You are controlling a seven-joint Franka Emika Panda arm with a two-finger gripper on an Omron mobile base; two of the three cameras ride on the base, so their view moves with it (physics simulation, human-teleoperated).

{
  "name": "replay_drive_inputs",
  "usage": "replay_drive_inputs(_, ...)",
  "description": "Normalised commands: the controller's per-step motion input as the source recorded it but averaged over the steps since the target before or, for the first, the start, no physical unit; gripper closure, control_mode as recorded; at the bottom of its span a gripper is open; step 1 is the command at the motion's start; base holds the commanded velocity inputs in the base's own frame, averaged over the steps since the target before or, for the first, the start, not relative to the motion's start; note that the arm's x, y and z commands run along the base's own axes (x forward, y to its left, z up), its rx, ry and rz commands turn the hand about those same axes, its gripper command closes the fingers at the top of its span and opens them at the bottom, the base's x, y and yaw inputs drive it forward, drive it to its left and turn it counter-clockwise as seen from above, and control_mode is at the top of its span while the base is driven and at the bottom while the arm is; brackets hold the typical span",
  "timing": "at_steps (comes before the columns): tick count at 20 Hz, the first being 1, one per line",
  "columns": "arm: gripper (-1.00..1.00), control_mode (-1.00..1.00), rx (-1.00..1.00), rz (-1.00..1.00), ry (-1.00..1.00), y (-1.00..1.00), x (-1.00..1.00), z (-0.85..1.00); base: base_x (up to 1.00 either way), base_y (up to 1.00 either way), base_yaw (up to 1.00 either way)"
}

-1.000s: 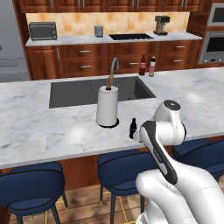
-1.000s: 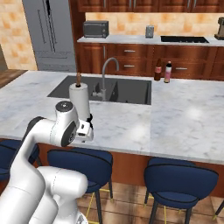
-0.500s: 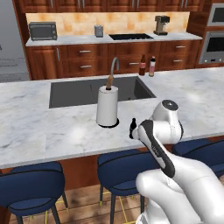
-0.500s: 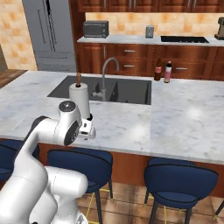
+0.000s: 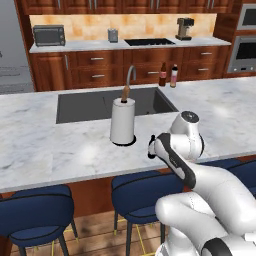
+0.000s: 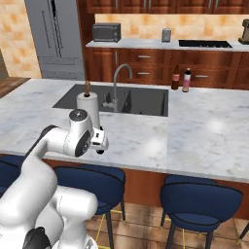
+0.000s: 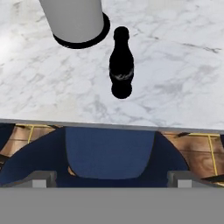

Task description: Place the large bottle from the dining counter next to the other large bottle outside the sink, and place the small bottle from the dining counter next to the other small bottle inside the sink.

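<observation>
The white arm has swung slightly leftward; pincer point(image 7: 112, 177) spread wide above one small black glass bottle point(image 7: 121, 63); two tall bottles point(image 5: 168, 75) stand together beyond.

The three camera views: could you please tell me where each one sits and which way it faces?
Left base view: behind the arm to its left, looking forward and down over the dining counter to the sink; the white arm rises at lower right.
Right base view: behind to its right, facing the same counter and sink; arm at lower left.
Hand view: on the hand, looking down at the small black bottle beside the paper towel roll.
Shared: both base views show the roll and sink; the hand view shares the roll.
</observation>
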Motion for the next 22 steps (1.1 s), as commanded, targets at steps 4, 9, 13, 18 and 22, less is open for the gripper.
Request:
replay_drive_inputs(4, -1.00, -1.00, 0.00, 0.00, -0.02, 0.00, 0.14, 0.00, 0.00, 0.00, 0.00)
replay_drive_inputs(9, -1.00, -1.00, 0.00, 0.00, -0.08, 0.00, 0.03, 0.00, 0.00, 0.00, 0.00)
replay_drive_inputs(13, -1.00, -1.00, 0.00, 0.00, -0.14, 0.00, 0.00, 0.00, 0.00, 0.00, 0.00)
replay_drive_inputs(18, -1.00, -1.00, 0.00, 0.00, -0.13, 0.00, 0.00, 0.00, 0.00, 0.00, 0.00)
replay_drive_inputs(22, -1.00, -1.00, 0.00, 0.00, -0.02, 0.00, 0.08, 0.00, 0.00, 0.00, 0.00)
